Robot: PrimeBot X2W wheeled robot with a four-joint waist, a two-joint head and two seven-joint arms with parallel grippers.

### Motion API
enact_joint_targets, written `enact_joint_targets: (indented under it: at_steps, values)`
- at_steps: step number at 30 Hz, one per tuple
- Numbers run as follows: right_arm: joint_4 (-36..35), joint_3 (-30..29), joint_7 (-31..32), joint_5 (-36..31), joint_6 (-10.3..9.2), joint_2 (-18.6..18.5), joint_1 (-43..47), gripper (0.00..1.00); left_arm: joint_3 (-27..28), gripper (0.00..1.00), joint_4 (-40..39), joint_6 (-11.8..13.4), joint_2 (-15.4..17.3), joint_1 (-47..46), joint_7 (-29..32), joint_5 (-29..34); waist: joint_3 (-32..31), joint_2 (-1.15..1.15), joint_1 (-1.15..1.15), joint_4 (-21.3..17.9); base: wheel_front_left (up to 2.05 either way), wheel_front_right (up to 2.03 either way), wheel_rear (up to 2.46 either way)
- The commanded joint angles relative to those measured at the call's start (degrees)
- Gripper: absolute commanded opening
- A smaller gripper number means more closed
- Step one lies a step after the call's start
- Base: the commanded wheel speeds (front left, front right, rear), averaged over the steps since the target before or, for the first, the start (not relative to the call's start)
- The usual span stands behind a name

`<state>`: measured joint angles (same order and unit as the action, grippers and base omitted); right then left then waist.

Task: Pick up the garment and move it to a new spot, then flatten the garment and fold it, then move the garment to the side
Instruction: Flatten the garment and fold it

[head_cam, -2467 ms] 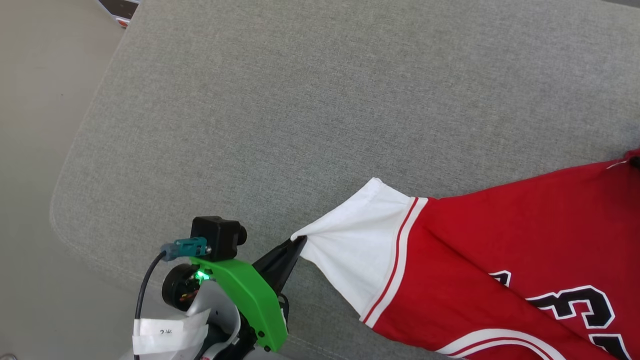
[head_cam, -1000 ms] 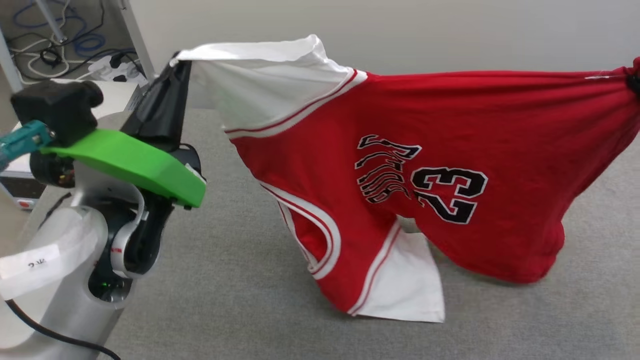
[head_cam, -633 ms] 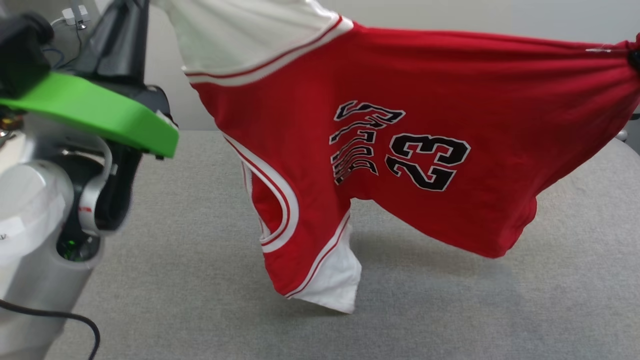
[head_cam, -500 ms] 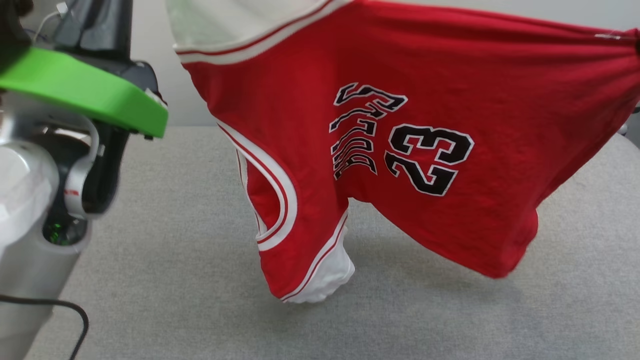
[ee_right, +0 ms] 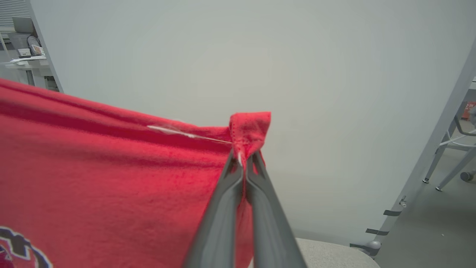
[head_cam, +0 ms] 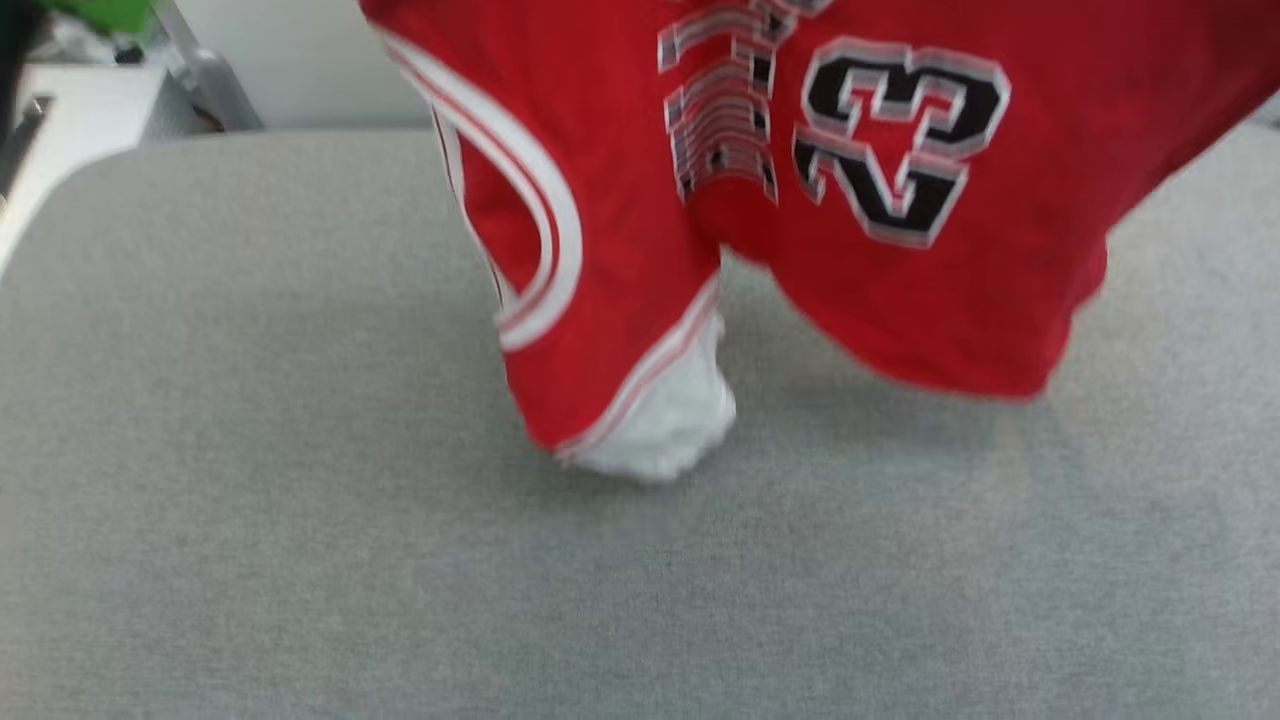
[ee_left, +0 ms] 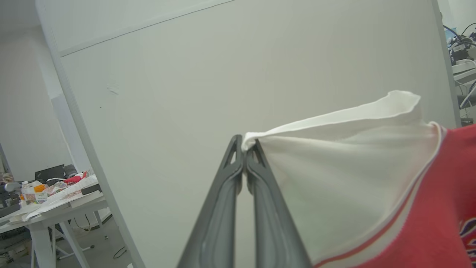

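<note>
Left gripper (ee_left: 243,147): you have it clenched on the cuff corner of the upper white sleeve (ee_left: 346,178); the 2 dark fingers meet at the tips with the cloth pinched between them.
Right gripper (ee_right: 243,158): clamped on a small red fold at the garment's edge, fingers pressed together.
Garment (head_cam: 620,250): it hangs in the air, stretched between your 2 grippers, chest side toward the head camera, the 23 (head_cam: 895,140) and the lettering turned sideways and blurred.
Lower sleeve (head_cam: 665,435): bunched white cloth at the lowest point of the shirt; it seems to touch the surface, though the blur leaves that unsure.
Surface: a grey woven cushion (head_cam: 300,550) with a rounded far-left corner lies under the shirt, a soft shadow beneath the red body.
Room: a pale wall panel (ee_left: 167,93) stands behind both grippers; a cluttered white table (ee_left: 55,197) sits at the left wrist view's lower left; grey metal legs (ee_right: 446,167) stand on the floor at the right wrist view's right.
Change: 2.5 s ago the shirt lay flat on the cushion; now you hold it lifted. The head camera has shifted since 0.5 s ago, so the lettering sits higher in its picture.
</note>
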<state>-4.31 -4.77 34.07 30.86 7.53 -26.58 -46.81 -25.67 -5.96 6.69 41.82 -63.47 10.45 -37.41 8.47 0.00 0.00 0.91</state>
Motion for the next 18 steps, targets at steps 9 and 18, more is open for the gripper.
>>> enact_joint_targets:
  at_steps: [9,18]
  values:
    - [13.1,4.1,-7.7,-4.7,-0.04,0.9,-21.3,0.0,-2.4,0.0,15.2,-9.8,-0.2,-23.4,0.2,6.2,20.5,0.0,0.0,-1.9,0.0,0.0,0.0]
    - [30.3,8.1,-17.9,-11.1,-0.04,5.3,-39.9,0.0,-5.3,0.0,36.1,-12.9,-3.6,-44.0,-6.4,13.2,28.7,0.0,0.0,-4.1,0.0,0.0,0.0]
